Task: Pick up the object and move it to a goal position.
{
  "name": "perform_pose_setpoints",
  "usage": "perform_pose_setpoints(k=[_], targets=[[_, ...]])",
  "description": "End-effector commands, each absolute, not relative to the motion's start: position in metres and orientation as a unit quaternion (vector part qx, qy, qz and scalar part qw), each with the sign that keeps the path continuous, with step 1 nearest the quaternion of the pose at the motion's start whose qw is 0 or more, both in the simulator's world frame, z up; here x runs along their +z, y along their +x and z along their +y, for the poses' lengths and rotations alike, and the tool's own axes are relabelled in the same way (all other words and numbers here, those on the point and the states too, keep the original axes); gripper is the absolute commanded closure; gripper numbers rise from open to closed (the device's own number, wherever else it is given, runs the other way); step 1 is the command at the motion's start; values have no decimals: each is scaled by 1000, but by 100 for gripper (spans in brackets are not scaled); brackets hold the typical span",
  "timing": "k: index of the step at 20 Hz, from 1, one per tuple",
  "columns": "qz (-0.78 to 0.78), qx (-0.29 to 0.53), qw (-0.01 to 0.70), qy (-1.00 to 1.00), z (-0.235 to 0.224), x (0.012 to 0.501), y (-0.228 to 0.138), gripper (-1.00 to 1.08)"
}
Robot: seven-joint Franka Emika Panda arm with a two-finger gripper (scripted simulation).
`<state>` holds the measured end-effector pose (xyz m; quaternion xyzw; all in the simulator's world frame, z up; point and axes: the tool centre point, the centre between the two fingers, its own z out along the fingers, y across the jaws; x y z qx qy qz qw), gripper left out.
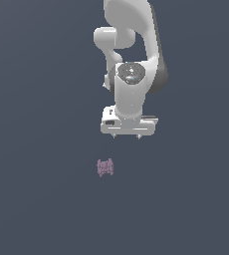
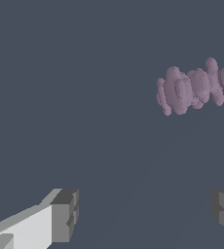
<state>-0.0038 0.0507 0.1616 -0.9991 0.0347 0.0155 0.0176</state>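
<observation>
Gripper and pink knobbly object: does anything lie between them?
Nothing. Both views show only bare grey floor between the open gripper and the pink knobbly object, untouched.

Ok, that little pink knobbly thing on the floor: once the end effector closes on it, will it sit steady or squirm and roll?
The pink object looks rigid, probably not floppy. Its bumpy, rounded lobes give flat fingers uneven contact, so it may twist or slip slightly. It is far smaller than the open end effector, so likely light and easily nudged.
</observation>
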Motion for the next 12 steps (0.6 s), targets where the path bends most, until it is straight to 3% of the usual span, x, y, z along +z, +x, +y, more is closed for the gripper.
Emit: perform_pose_setpoints(k=[1, 12], targets=[[57, 16, 18, -998, 48, 160, -1, -92], [206, 17, 17, -978, 28, 147, 20, -92]])
